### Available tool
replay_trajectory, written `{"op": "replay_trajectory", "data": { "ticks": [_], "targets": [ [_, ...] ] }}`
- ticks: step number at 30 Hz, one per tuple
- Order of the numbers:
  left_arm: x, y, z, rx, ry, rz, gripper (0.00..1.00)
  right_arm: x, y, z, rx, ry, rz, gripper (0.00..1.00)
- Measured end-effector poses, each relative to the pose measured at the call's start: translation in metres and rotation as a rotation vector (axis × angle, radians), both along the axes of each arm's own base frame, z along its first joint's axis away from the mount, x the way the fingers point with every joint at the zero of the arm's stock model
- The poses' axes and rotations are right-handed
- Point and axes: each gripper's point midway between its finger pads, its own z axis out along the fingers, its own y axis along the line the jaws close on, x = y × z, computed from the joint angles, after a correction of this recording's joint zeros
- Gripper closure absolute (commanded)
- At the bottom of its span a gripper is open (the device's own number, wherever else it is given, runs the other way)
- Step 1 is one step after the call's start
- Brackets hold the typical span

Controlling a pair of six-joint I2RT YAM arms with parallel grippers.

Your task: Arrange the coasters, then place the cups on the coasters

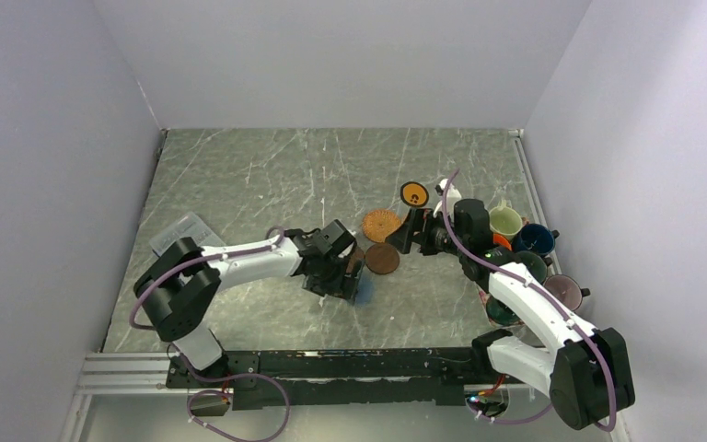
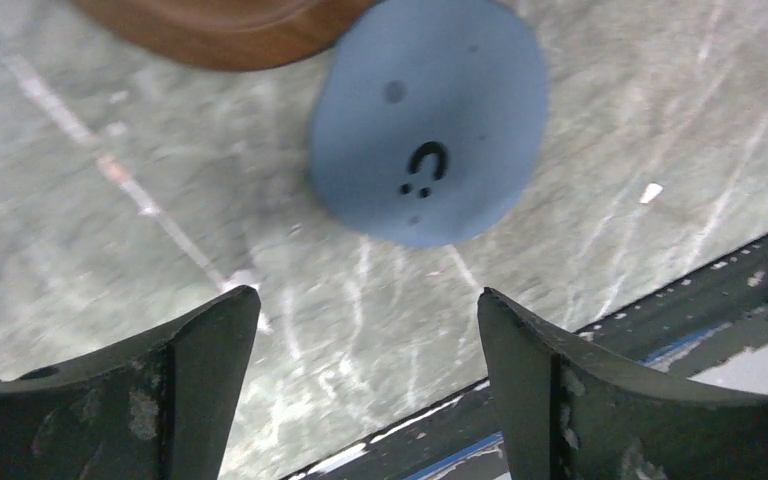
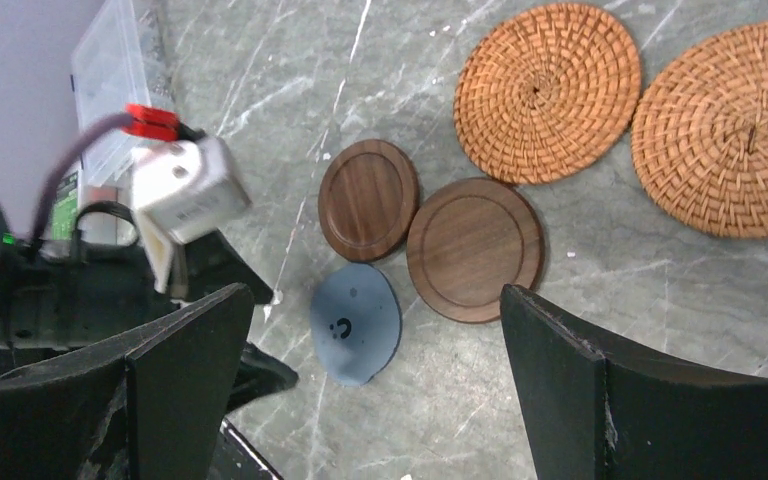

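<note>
The blue-grey coaster (image 2: 425, 120) lies flat on the table just ahead of my left gripper (image 2: 370, 310), which is open with nothing between its fingers. From above, that gripper (image 1: 342, 279) sits right beside the blue-grey coaster (image 1: 365, 291). Two dark brown coasters (image 3: 368, 198) (image 3: 475, 248) and two tan woven coasters (image 3: 548, 92) (image 3: 730, 125) lie beyond. The orange coaster with the black rim (image 1: 414, 193) is farther back. My right gripper (image 3: 375, 300) hovers open over the coasters, empty. The cups (image 1: 534, 239) cluster at the right edge.
A clear plastic box (image 1: 179, 230) lies at the left of the table, behind the left arm. The black rail (image 2: 680, 300) along the table's near edge runs in front of the blue-grey coaster. The right arm reaches past the cups.
</note>
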Motion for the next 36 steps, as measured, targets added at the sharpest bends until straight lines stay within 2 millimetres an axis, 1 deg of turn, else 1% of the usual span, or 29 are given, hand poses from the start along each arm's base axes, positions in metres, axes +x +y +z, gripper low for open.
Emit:
{"op": "replay_trajectory", "data": {
  "ticks": [3,6,8,9,11,13,14,16,18,20,23,26,30,33,36],
  "targets": [
    [0.005,0.019,0.010,0.049,-0.028,0.027,0.10,-0.006,0.002,-0.005,-0.009,0.025,0.013,0.02],
    [0.016,0.032,0.030,0.057,-0.062,0.036,0.10,-0.017,0.011,-0.013,-0.017,0.048,0.048,0.03],
    [0.032,0.041,0.049,0.043,-0.097,0.057,0.09,-0.030,0.019,-0.022,-0.028,0.077,0.083,0.03],
    [0.044,0.048,0.061,0.035,-0.121,0.074,0.09,-0.037,0.023,-0.028,-0.036,0.095,0.099,0.03],
    [0.066,0.063,0.082,0.013,-0.175,0.109,0.08,-0.049,0.031,-0.038,-0.052,0.132,0.131,0.04],
    [0.089,0.083,0.103,-0.011,-0.232,0.158,0.07,-0.061,0.041,-0.050,-0.067,0.176,0.164,0.05],
    [0.097,0.091,0.111,-0.020,-0.252,0.180,0.07,-0.065,0.044,-0.055,-0.075,0.194,0.175,0.05],
    [0.115,0.116,0.128,-0.041,-0.304,0.237,0.07,-0.075,0.052,-0.065,-0.087,0.239,0.195,0.06],
    [0.129,0.136,0.142,-0.051,-0.345,0.287,0.07,-0.084,0.058,-0.073,-0.099,0.277,0.209,0.06],
    [0.140,0.149,0.152,-0.062,-0.389,0.318,0.07,-0.091,0.062,-0.079,-0.107,0.307,0.213,0.06],
    [0.149,0.162,0.165,-0.068,-0.452,0.337,0.07,-0.096,0.062,-0.087,-0.110,0.343,0.193,0.06],
    [0.153,0.169,0.175,-0.071,-0.522,0.338,0.07,-0.099,0.057,-0.096,-0.110,0.374,0.153,0.06],
    [0.145,0.176,0.170,-0.051,-0.546,0.333,0.07,-0.102,0.051,-0.105,-0.113,0.406,0.109,0.06],
    [0.141,0.179,0.168,-0.043,-0.551,0.326,0.07,-0.102,0.050,-0.107,-0.106,0.416,0.088,0.06],
    [0.140,0.180,0.170,-0.041,-0.563,0.323,0.07,-0.098,0.050,-0.107,-0.099,0.409,0.066,0.07]
  ]
}}
